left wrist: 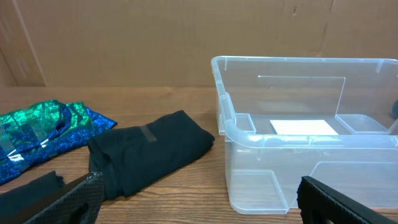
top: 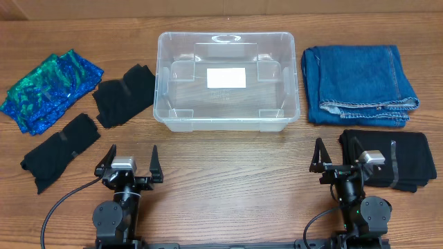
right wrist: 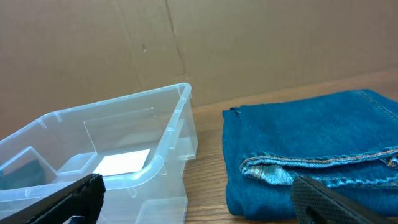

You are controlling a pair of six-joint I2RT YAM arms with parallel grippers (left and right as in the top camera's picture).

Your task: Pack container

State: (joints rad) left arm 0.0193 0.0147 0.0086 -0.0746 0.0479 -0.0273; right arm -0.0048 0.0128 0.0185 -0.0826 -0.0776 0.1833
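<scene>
A: So, where's the container [top: 181, 93]?
B: Middle of the wooden surface [top: 228, 176]: clear glossy plastic, rectangular, rounded corners, thick rim, folded denim [top: 360, 83] beside it.
A: Fingers?
B: Left gripper [top: 133, 151] and right gripper [top: 336, 149] both spread wide, holding nothing.

Clear, smooth, glossy plastic for the container [top: 225, 125], with a flat white label [top: 226, 77] looking like matt paper. Smooth wood with visible grain for the table [top: 228, 183]. Coarse woven denim for the jeans [top: 360, 83]. Shiny, glittering green-blue fabric [top: 52, 88]; soft matt black cloth [top: 124, 95]
</scene>
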